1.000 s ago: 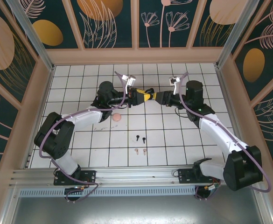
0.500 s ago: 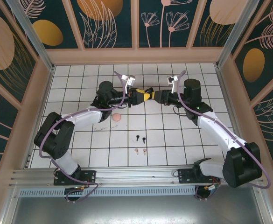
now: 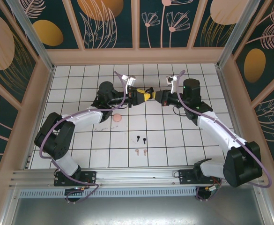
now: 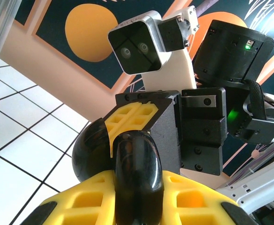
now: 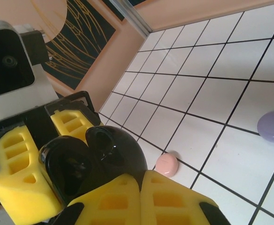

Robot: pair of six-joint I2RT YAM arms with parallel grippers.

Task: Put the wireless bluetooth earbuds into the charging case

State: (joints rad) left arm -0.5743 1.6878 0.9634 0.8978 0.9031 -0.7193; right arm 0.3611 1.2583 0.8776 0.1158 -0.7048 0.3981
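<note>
Charging case between opposing yellow fingers

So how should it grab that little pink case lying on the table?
Probably from straight above, jaws closing across the sides of the pink case. It lies flat on the table, low and rounded like a pebble, so its domed top gives no hold and its sides do.

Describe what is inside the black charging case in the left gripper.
The black charging case shows a glossy dark hollow, no earbud discernible. Yellow fingers of the right gripper cover its lower edge, hiding the rest.
</note>
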